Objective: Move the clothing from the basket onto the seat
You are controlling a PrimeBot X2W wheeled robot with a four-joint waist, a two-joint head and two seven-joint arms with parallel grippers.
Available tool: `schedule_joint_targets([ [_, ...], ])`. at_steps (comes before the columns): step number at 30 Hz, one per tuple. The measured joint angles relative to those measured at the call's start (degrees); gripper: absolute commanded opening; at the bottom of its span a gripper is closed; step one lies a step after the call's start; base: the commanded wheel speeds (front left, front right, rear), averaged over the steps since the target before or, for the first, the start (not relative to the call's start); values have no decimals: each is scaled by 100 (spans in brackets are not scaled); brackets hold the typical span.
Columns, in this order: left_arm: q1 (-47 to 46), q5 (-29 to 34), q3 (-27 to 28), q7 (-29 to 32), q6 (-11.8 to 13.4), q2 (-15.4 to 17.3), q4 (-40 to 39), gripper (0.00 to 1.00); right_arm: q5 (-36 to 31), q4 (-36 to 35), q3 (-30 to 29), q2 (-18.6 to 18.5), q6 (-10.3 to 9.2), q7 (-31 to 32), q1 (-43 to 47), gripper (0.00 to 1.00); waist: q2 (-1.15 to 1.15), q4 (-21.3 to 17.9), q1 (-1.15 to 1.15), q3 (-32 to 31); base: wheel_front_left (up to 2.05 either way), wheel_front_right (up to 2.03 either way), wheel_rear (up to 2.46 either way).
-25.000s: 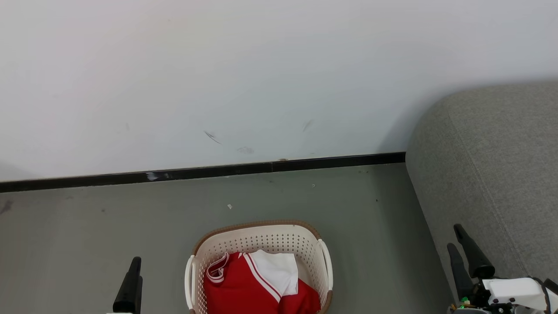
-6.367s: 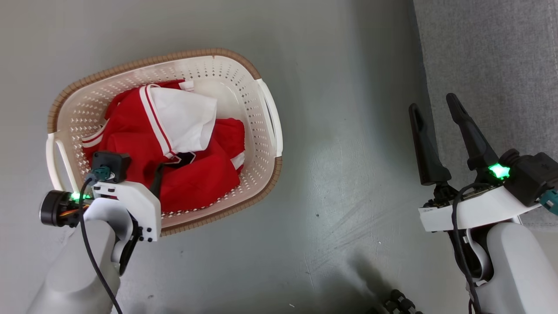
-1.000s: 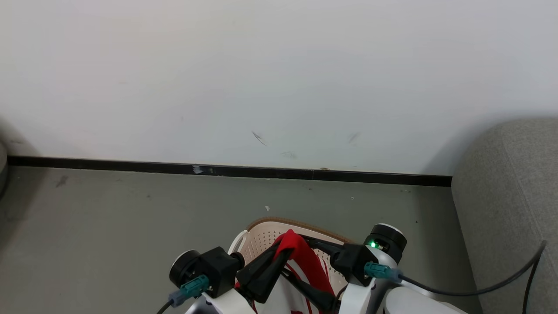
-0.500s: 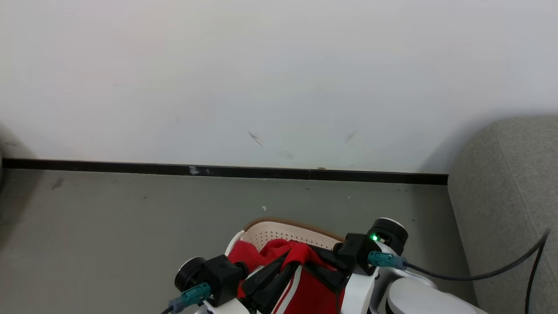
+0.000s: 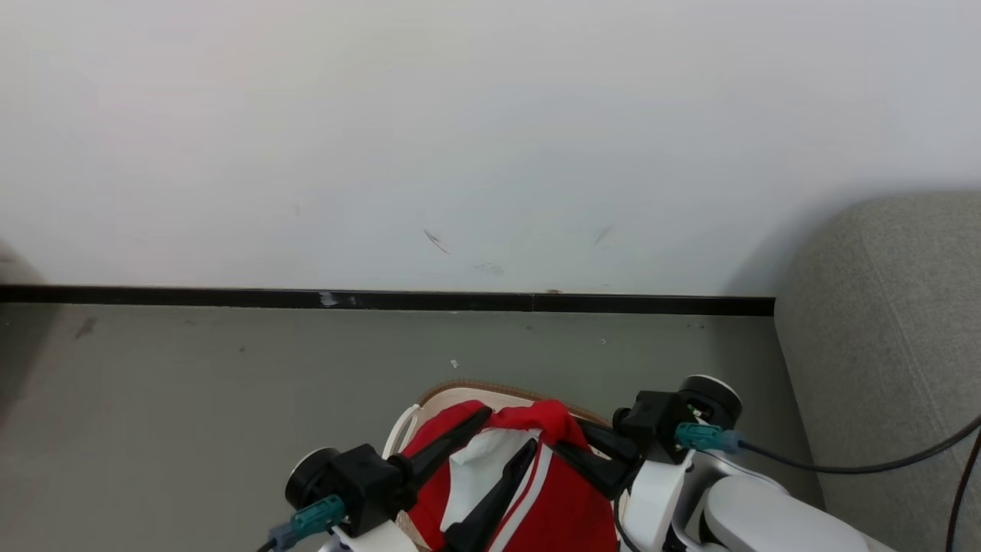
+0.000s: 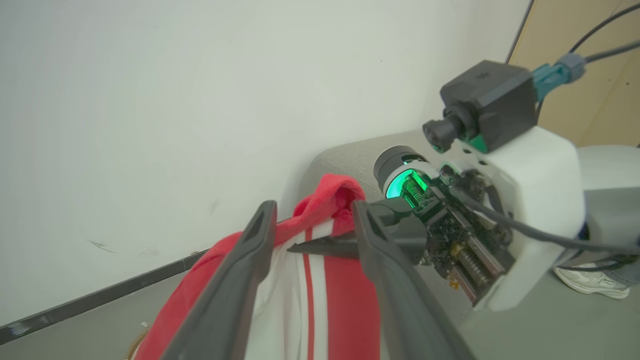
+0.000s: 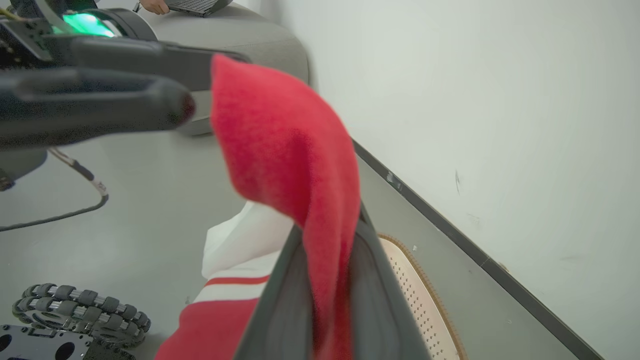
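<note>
The seat [image 5: 881, 345] fills the right edge and the basket [image 5: 460, 392] sits bottom centre. The clothing [image 5: 567, 498] hangs above it, just handed over: the right claw [image 7: 327, 240] has clamped its top fold, and the left claw [image 6: 314, 207] has let go, fingers apart. Carrying it rightward looks next.

There are 2 grippers, the left gripper [image 6: 314, 207] and the right gripper [image 7: 331, 225], 1 basket [image 5: 460, 388], 1 bunch of red-and-white clothing [image 5: 567, 506] whose garments cannot be counted apart, 1 grey seat [image 5: 881, 322], 1 other grey upholstered piece [image 7: 250, 35], 1 laptop [image 7: 197, 5] and 1 white shoe [image 6: 592, 282].
</note>
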Motion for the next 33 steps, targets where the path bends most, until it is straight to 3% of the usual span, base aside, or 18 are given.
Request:
schedule_joint_targets([
  [9, 76, 1, 85, -103, 25, 18, -30, 100, 90, -22, -450, -204, 0, 1, 9, 0, 0, -136, 0, 27, 0, 0, 0],
  [33, 191, 55, -1, -399, 52, -12, -63, 100, -21, -380, -2861, -1110, 0, 1, 340, 0, 0, -861, 0, 197, 0, 0, 0],
])
